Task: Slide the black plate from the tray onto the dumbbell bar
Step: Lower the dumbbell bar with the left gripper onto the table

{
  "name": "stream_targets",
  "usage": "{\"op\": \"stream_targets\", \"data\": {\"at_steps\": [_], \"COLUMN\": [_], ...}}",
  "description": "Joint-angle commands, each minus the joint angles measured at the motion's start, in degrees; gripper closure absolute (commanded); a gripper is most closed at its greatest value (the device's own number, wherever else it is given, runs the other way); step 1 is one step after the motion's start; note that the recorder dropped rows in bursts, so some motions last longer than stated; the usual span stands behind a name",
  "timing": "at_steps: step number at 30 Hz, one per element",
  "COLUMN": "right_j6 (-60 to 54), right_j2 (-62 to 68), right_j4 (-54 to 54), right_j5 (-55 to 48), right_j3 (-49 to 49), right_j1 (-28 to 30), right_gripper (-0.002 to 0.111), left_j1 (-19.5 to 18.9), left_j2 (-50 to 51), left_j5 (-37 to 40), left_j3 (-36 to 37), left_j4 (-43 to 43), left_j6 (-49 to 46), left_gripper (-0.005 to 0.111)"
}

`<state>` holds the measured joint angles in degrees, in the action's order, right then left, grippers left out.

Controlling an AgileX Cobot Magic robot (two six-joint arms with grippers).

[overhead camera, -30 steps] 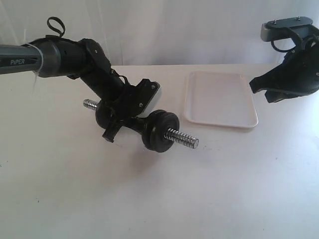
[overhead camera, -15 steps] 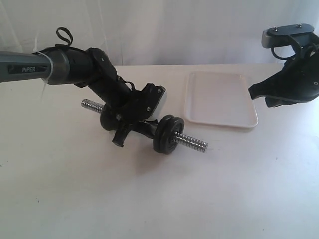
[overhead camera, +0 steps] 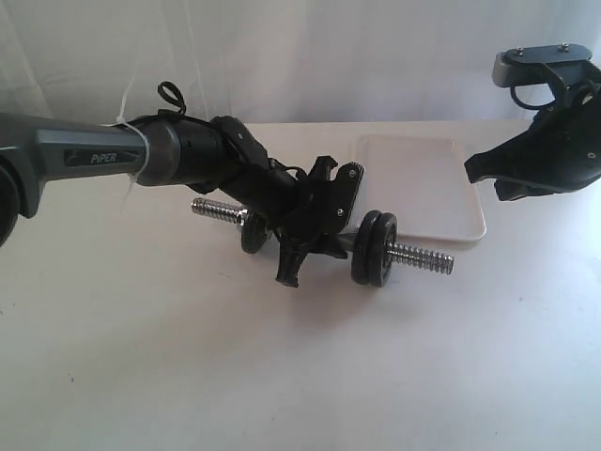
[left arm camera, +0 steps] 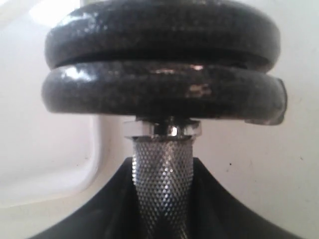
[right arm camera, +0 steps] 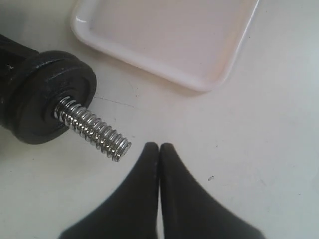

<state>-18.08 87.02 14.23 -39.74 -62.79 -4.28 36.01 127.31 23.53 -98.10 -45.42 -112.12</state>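
Observation:
My left gripper [overhead camera: 302, 246] is shut on the knurled middle of the dumbbell bar [left arm camera: 163, 174], holding it above the table beside the tray [overhead camera: 413, 160]. Two black plates [overhead camera: 374, 248] sit side by side on the bar's right half, pressed against a silver collar [left arm camera: 162, 128]; another black plate [overhead camera: 254, 232] sits on the left half. The threaded right end [right arm camera: 94, 132] sticks out bare. The white tray [right arm camera: 164, 30] holds nothing. My right gripper [right arm camera: 159, 147] is shut and holds nothing, hovering at the right, near the threaded tip in its wrist view.
The white table [overhead camera: 282, 376] surrounds everything, with a pale curtain behind it. The left arm [overhead camera: 113, 155] reaches in from the left edge; the right arm [overhead camera: 549, 141] hangs at the far right.
The left arm has carried the dumbbell bar to the right, toward the tray, and its right end now reaches the tray's front edge. The right gripper has stayed put.

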Motion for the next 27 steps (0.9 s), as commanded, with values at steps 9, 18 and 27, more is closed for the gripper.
{"op": "stream_targets", "data": {"at_steps": [9,18,27], "right_j6": [0.1,0.1,0.1], "right_j2": [-0.5,-0.5,-0.5], "right_j4": [0.2,0.3,0.5], "right_j5": [0.1,0.2,0.2], "right_j3": [0.2,0.2,0.2], "right_j1": [0.3,0.3,0.3], "right_gripper": [0.108,0.108,0.108], "left_j1": [0.3,0.3,0.3], "left_j2": [-4.0,-4.0,-4.0], "left_j5": [-2.5,-3.0,-3.0], "left_j3": [-2.0,-2.0,-2.0], "left_j4": [-41.0,-41.0,-40.7], "left_j6": [-8.1,-8.1,-8.1], "left_gripper": [0.107,0.101,0.049]}}
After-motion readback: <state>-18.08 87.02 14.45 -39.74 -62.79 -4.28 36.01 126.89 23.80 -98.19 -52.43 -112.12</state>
